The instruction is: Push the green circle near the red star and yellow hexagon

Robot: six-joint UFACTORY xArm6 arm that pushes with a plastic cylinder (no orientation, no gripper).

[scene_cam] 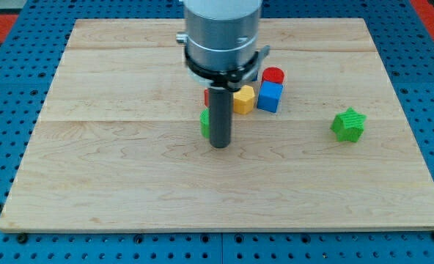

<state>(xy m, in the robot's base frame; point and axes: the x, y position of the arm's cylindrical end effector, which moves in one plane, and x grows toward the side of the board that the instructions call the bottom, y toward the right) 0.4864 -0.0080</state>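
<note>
My rod comes down from the view's top centre, and my tip (220, 144) rests on the board. A green block (204, 123), most likely the green circle, shows only as a sliver at the rod's left edge, touching or nearly touching it. A red block (207, 97), probably the red star, is mostly hidden behind the rod just above the green one. The yellow hexagon (243, 100) sits just to the right of the rod, above my tip.
A blue cube (270, 96) sits right of the yellow hexagon, with a red cylinder (273, 75) behind it. A green star-shaped block (348, 125) lies alone at the right. The wooden board (92, 183) lies on a blue pegboard.
</note>
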